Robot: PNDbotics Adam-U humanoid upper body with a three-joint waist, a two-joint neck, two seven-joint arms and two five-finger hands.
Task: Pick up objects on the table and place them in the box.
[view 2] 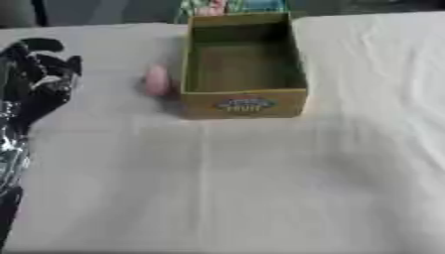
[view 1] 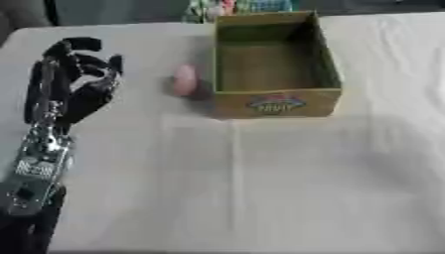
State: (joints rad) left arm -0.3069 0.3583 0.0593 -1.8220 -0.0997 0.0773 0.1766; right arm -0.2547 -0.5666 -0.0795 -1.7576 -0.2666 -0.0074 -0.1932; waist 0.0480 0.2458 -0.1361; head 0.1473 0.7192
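Observation:
A small pink object point(view 1: 184, 79) lies on the white tablecloth just left of the open yellow cardboard box point(view 1: 275, 101). The box looks empty inside and carries a colourful label on its front wall. My left hand point(view 1: 83, 74) hangs over the table at the left, well to the left of the pink object and apart from it. Its fingers are curled over and hold nothing. My right hand shows in neither view.
A white cloth point(view 1: 260, 188) covers the table, with fold lines across the near half. Colourful items point(view 1: 235, 7) stand at the far edge behind the box. My left forearm point(view 1: 39, 158) runs down the left side.

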